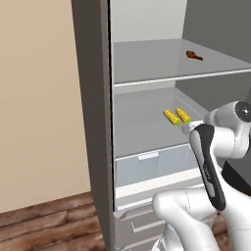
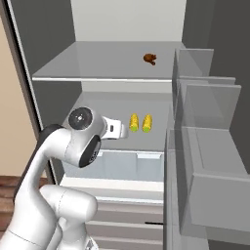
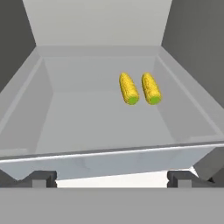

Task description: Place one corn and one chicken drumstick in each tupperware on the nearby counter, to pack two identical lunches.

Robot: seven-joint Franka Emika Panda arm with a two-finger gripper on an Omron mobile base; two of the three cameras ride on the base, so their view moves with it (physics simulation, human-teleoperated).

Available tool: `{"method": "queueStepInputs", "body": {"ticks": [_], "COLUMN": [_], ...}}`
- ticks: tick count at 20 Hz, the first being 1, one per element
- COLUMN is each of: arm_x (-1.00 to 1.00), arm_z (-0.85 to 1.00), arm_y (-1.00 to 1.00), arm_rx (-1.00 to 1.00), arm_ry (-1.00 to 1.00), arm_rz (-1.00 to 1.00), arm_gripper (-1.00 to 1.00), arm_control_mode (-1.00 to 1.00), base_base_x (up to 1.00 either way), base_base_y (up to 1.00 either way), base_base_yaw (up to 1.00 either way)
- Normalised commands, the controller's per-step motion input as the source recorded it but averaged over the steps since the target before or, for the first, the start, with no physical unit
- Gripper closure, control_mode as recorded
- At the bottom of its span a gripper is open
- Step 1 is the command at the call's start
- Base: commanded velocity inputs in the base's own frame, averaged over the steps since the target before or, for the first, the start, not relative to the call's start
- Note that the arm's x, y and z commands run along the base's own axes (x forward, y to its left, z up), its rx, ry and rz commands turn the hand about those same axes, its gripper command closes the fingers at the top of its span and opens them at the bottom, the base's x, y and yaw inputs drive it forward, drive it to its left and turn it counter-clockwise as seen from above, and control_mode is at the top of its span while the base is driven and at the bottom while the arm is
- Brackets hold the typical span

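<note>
Two yellow corn cobs lie side by side on the middle fridge shelf, toward its right side. They also show as corn and corn in the base views. A brown chicken drumstick rests on the upper shelf, at the back right. My gripper is open and holds nothing. It hovers at the front edge of the middle shelf, just short of the corn. The tupperware and the counter are out of view.
The open fridge has a grey left wall. A clear crisper drawer sits under the middle shelf. Door bins stand close on the right. A beige wall and wooden floor lie left of the fridge.
</note>
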Motion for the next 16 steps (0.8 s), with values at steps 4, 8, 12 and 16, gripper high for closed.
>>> {"method": "queueStepInputs", "body": {"ticks": [4,8,12,16], "arm_x": [0.58,0.5,0.44,0.38], "arm_z": [-0.15,-0.1,-0.12,-0.23], "arm_y": [0.0,-0.01,-0.07,-0.11], "arm_rx": [0.0,0.0,0.0,0.0], "arm_ry": [0.06,0.11,0.14,0.09], "arm_rz": [0.0,0.0,0.0,0.0], "arm_gripper": [-1.0,-1.0,-1.0,-1.0], "arm_control_mode": [-1.0,-1.0,-1.0,-1.0], "base_base_x": [0.0,0.0,0.0,0.0], "base_base_y": [0.0,0.0,0.0,0.0], "base_base_yaw": [0.0,0.0,0.0,0.0]}}
